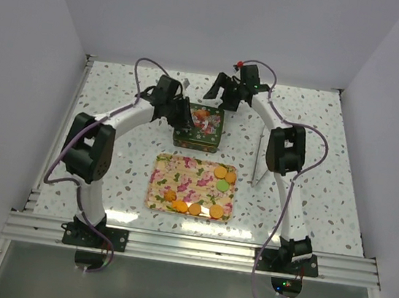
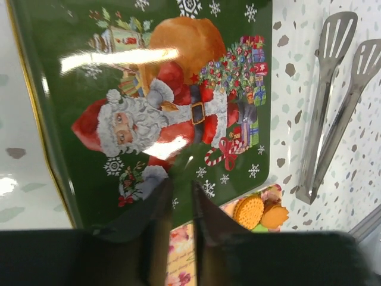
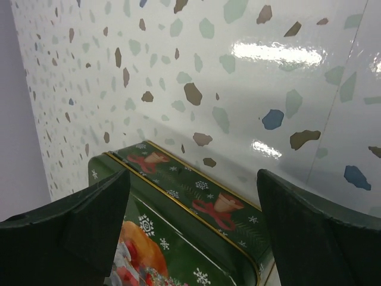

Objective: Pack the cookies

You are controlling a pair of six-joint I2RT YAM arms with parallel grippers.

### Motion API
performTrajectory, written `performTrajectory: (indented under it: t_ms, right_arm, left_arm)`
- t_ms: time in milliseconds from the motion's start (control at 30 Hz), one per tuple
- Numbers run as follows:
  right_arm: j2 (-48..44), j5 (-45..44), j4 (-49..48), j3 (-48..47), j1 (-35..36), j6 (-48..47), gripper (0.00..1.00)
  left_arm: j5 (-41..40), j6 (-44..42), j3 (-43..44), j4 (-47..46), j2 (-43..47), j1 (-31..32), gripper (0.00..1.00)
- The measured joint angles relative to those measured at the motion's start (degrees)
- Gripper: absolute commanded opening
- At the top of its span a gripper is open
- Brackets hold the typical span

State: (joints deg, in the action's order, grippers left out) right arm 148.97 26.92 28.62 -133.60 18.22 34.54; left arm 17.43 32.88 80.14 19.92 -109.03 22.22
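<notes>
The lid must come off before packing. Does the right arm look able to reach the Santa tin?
Probably yes. The right gripper hangs by the tin's far edge, jaws wide open, nothing between them and it; the left gripper is at its left edge.

You are looking at a glossy white surface (image 1: 110, 100) speckled with brown, green and blue flecks. Three things lie directly on it: a green Christmas tin (image 1: 199, 128) with a Santa lid near the middle, a floral tray (image 1: 180, 183) just in front of it on the side nearer the arm bases, and slotted metal tongs (image 2: 333, 101). The tongs lie to the right of both, clear of them.
</notes>
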Motion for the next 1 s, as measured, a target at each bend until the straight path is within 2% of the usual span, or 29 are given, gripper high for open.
performTrajectory:
  t_ms: [167, 200, 367, 533, 733, 1000]
  right_arm:
    - [-2.4, -2.0, 0.6, -0.4, -0.7, -0.1, 0.97]
    - [-3.1, -2.2, 0.6, -0.4, -0.9, -0.1, 0.99]
    - [-7.0, -3.7, 1.5, -0.4, -1.8, -0.7, 0.98]
    - [-15.5, -4.8, 1.5, 4.2, -2.1, -1.5, 0.99]
    - [-33.0, -4.8, 0.3, 17.9, -1.9, -2.6, 0.99]
    - [-62.8, -4.9, -4.2, 46.9, -0.4, -3.0, 0.99]
  left_arm:
    - [-1.4, -0.7, 1.2, 2.4, 2.9, -2.5, 0.47]
    - [-1.6, -0.6, 1.5, 2.6, 3.7, -3.3, 0.53]
    - [-2.2, -0.8, 2.5, 4.0, 8.3, -7.9, 0.7]
    - [-4.6, -1.0, 2.6, 6.1, 13.7, -11.3, 0.77]
    - [-9.9, -2.3, -0.9, 8.6, 24.3, -11.5, 0.85]
    - [-24.4, -2.0, -19.8, 10.6, 47.9, -11.4, 0.94]
